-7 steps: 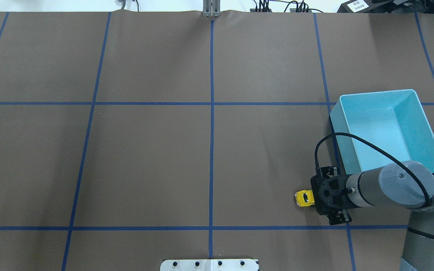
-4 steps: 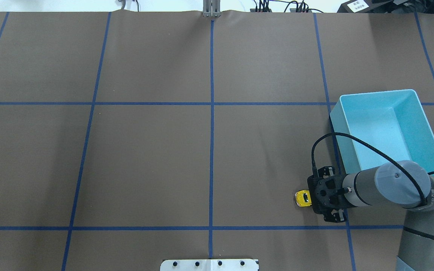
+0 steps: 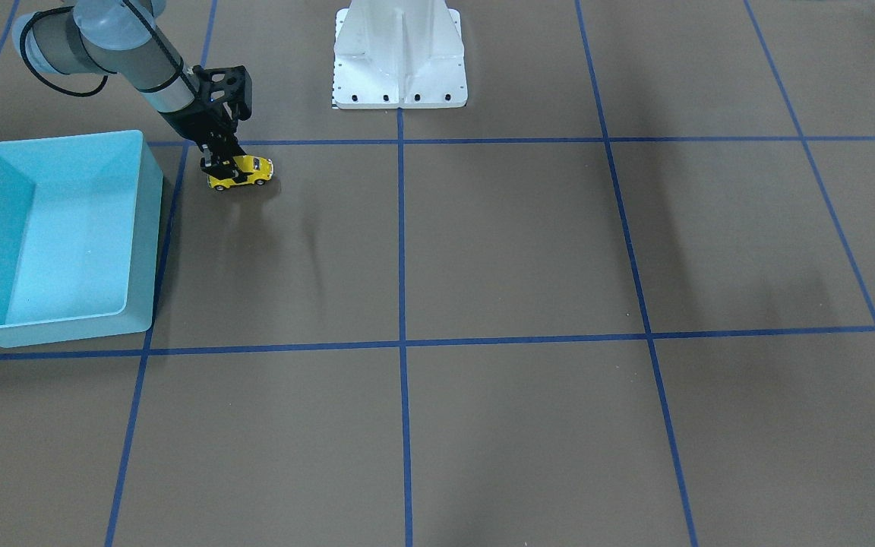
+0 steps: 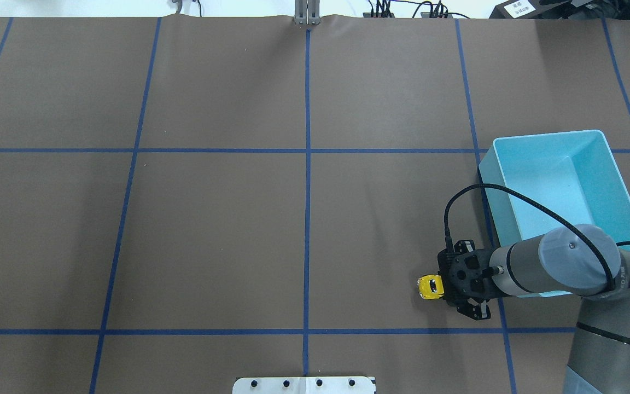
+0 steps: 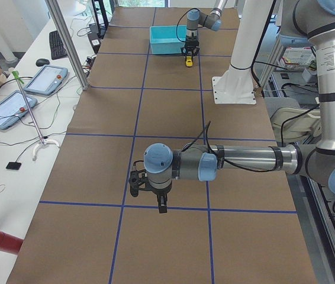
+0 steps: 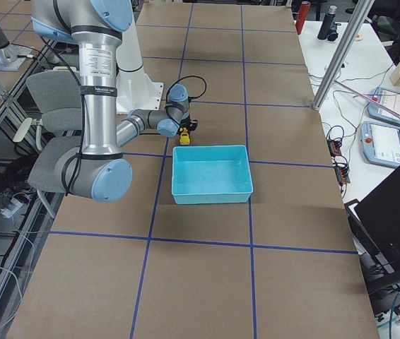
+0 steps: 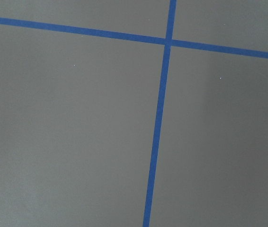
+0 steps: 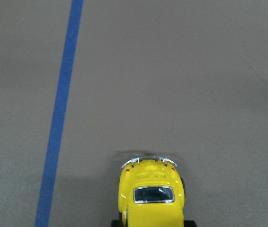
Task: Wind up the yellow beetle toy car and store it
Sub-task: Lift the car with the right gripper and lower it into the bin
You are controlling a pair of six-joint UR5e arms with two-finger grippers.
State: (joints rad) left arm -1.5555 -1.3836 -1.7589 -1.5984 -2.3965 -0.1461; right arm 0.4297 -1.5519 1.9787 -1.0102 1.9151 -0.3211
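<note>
The yellow beetle toy car [image 4: 429,287] stands on its wheels on the brown table, a short way from the near corner of the light blue bin [image 4: 544,136]. My right gripper [image 3: 222,165] reaches down over the car's end nearest the bin and is shut on it. The front view shows the car [image 3: 244,171] sticking out from between the fingers. In the right wrist view the car [image 8: 150,194] fills the bottom middle and the fingertips just show at the bottom edge. My left gripper [image 5: 160,206] hangs over bare table far from the car; I cannot tell whether it is open or shut.
The bin [image 3: 65,139] has nothing in it. The white robot base [image 3: 399,61] stands at the table's robot side. Blue tape lines [image 7: 158,118] grid the brown surface. A metal pole [image 5: 67,41] and tablets on a desk lie beyond the table's far edge.
My right gripper and the car have slid together along the table, leftward in the overhead view, away from the bin. The left arm does not show in the earlier frames.
</note>
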